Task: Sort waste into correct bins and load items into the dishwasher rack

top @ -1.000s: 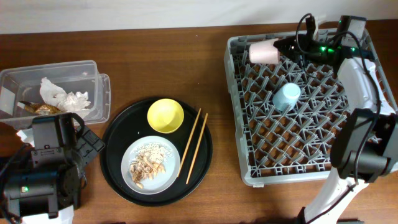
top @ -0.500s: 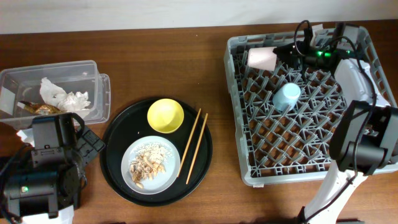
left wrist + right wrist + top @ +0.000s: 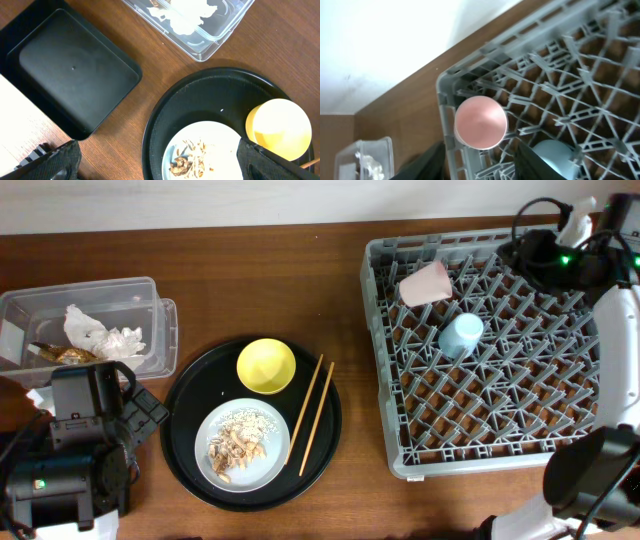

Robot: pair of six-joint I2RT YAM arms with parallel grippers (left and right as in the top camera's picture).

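- My right tool (image 3: 480, 157) has its fingers spread and it's holding nothing. The pink cup (image 3: 481, 122) sits just ahead of it, in the corner of the dishwasher rack (image 3: 560, 75).
- My left tool (image 3: 157, 162) is wide open too, empty, hanging to the left of the plate (image 3: 220, 145) with scraps.

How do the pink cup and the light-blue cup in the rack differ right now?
The pink cup lies tipped on its side in a corner of the rack. The light-blue cup sits more on end, nearer the middle. Their colours differ too. Both rest inside it, ungripped.
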